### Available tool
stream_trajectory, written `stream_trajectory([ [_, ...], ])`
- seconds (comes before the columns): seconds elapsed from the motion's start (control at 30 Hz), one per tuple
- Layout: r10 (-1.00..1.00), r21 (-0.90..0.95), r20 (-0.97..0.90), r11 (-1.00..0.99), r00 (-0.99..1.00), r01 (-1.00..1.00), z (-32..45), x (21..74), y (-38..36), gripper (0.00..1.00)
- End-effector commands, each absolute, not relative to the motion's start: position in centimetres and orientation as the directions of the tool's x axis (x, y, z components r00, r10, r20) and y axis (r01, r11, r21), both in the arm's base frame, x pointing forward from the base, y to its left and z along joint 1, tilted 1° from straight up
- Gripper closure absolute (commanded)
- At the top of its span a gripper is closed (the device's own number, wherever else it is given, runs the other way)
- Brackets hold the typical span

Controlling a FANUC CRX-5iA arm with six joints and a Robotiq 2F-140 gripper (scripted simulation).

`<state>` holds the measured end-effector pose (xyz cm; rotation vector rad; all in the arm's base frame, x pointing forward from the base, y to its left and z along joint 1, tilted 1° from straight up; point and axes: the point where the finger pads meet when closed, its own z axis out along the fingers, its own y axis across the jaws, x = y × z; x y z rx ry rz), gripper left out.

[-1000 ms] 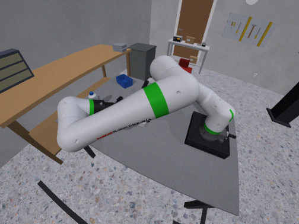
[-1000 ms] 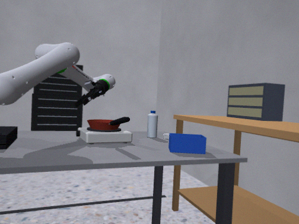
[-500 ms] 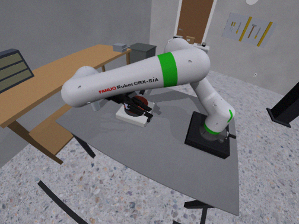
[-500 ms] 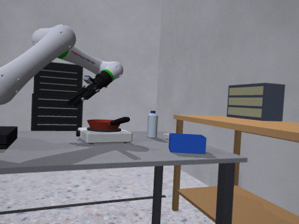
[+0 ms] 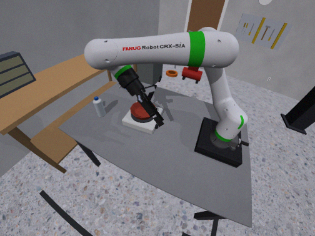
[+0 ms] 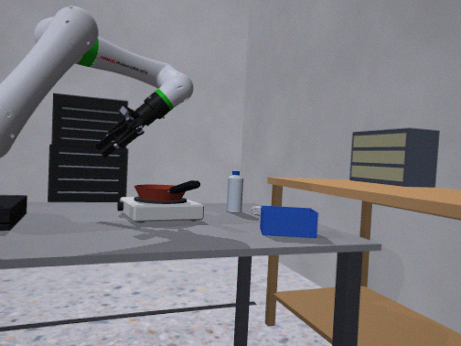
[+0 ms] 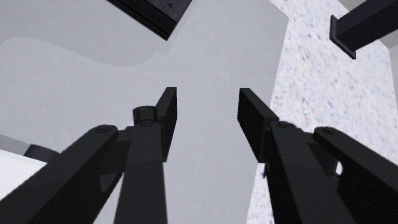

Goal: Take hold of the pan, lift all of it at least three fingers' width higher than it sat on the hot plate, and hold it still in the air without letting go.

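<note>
The red pan [image 6: 157, 191] with a black handle [image 6: 185, 186] sits on the white hot plate [image 6: 162, 210] on the grey table. In the top view the pan [image 5: 139, 110] is partly hidden behind my gripper [image 5: 159, 122]. In the exterior view my gripper [image 6: 104, 148] hangs in the air above and to the left of the pan, well apart from it. In the wrist view the fingers stand partly closed with a clear gap and nothing between them. Only a white corner of the hot plate [image 7: 10, 170] shows there.
A white bottle [image 6: 234, 192] stands right of the hot plate, and a blue box [image 6: 288, 221] sits near the table's right edge. My black base [image 5: 220, 142] is on the table. A wooden bench [image 6: 366, 192] stands beside the table.
</note>
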<state>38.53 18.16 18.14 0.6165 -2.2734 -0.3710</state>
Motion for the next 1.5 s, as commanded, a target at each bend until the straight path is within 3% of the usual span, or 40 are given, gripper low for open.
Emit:
stream_trajectory([
  [0.0, -0.560, 0.547, 0.491, 0.794, -0.667, -0.264, 20.1, 37.7, 19.7, 0.59],
  [0.17, -0.562, 0.639, 0.405, 0.738, -0.721, -0.216, 22.5, 37.3, 21.4, 0.59],
  [0.8, -0.065, 0.565, 0.676, 0.685, -0.734, 0.460, 20.0, 38.4, 18.9, 0.59],
  [0.87, -0.065, 0.565, 0.676, 0.685, -0.734, 0.460, 20.0, 38.4, 18.9, 0.59],
  [1.1, 0.102, 0.472, 0.790, 0.528, -0.604, 0.706, 19.5, 39.6, 17.8, 0.59],
  [1.47, 0.217, 0.303, 0.908, 0.253, -0.359, 0.919, 19.2, 41.5, 16.0, 0.59],
])
